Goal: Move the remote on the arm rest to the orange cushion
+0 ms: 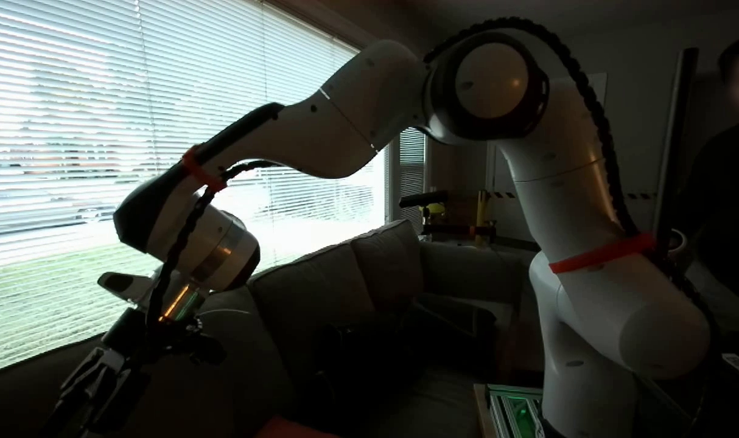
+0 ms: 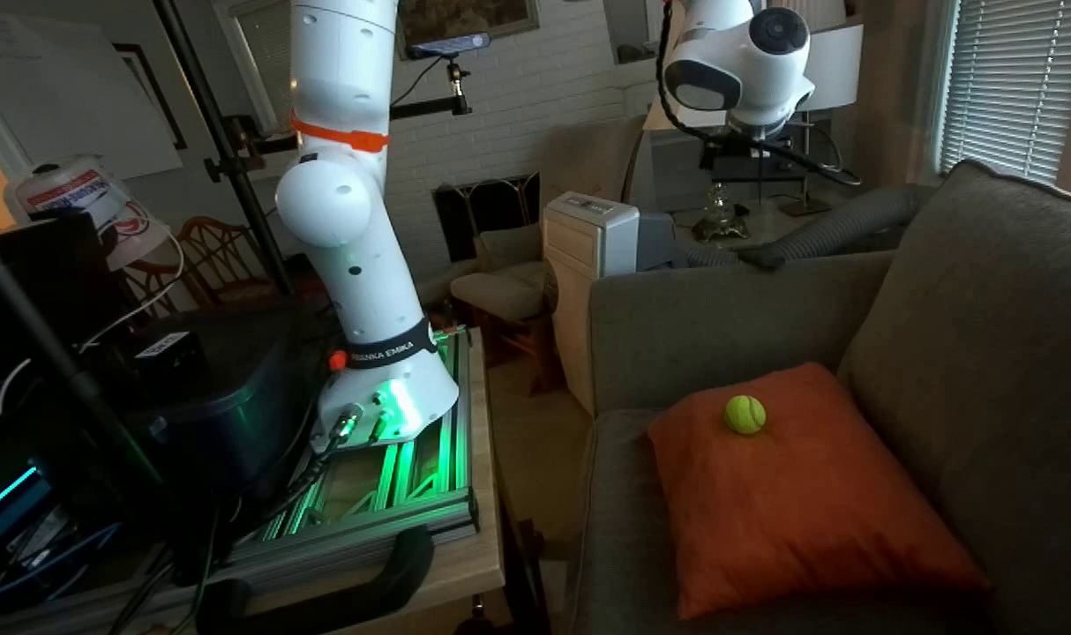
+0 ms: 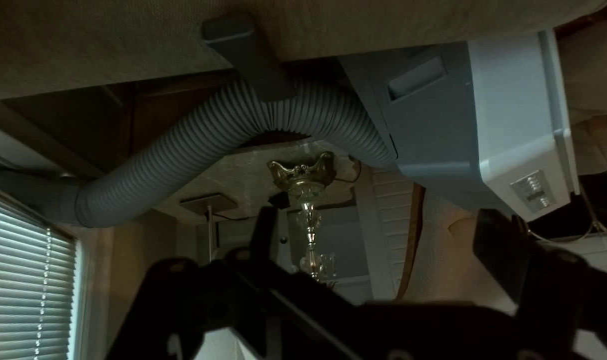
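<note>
A slim, dark-grey remote (image 3: pixel 248 57) juts past the edge of the padded, grey-brown fabric arm rest (image 2: pixel 721 331), an overhang that may ease pickup. Higher up, the black two-fingered gripper (image 3: pixel 378 235) hangs spread wide, holding nothing, presumably to straddle it; the square orange-red cushion (image 2: pixel 800 511) lies nearby.

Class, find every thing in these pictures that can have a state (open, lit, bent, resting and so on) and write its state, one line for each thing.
Gripper: open, empty
Remote: on the arm rest, unheld
Orange cushion: lying on the sofa
Ball: resting on the orange cushion
Large blinds: lowered, outdoors showing between slats
Base light: on, green
Hose: bent
</note>
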Motion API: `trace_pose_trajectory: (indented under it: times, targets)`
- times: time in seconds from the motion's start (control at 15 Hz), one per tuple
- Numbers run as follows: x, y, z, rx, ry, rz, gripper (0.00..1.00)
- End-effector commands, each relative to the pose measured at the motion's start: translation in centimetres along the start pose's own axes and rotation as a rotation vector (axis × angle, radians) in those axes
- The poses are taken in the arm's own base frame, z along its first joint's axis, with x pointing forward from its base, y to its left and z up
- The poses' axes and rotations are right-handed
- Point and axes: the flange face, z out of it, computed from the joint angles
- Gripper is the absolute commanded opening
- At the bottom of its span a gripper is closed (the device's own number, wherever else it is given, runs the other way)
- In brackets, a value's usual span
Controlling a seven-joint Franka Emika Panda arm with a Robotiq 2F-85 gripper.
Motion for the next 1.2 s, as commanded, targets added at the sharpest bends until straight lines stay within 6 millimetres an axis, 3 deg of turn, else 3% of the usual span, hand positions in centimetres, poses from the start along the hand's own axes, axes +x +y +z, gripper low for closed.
trace_pose_trajectory:
  times: [0.0, 0.47, 0.8, 1.13]
  targets:
    - [-1.6, 3.8, 5.4, 0.026, 0.03, -0.108, 1.0]
    - [-2.0, 9.1, 13.9, 0.054, 0.037, -0.259, 1.0]
    - [-1.4, 10.0, 19.2, 0.063, -0.031, -0.321, 1.0]
    - [-0.5, 10.6, 21.9, 0.012, -0.148, -0.34, 1.0]
